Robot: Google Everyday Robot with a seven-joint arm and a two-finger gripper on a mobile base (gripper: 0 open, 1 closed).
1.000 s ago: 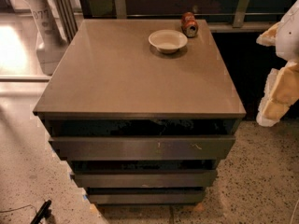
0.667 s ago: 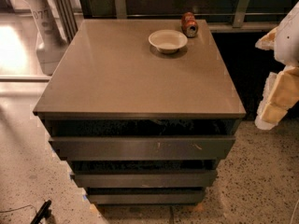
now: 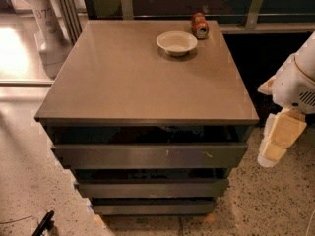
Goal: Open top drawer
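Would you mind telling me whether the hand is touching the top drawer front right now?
Apart. The camera view shows the hand hanging off to the right of the cabinet, with floor visible between it and the top drawer.

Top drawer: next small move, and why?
Probably bring the tool across toward the front of the top drawer. The tool hangs right of the tabletop, touching nothing, and the drawer shows only a narrow dark gap above its front.

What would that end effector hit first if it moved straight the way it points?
The end effector, right of the cabinet, points down: likely the speckled floor first, though depth is unclear.
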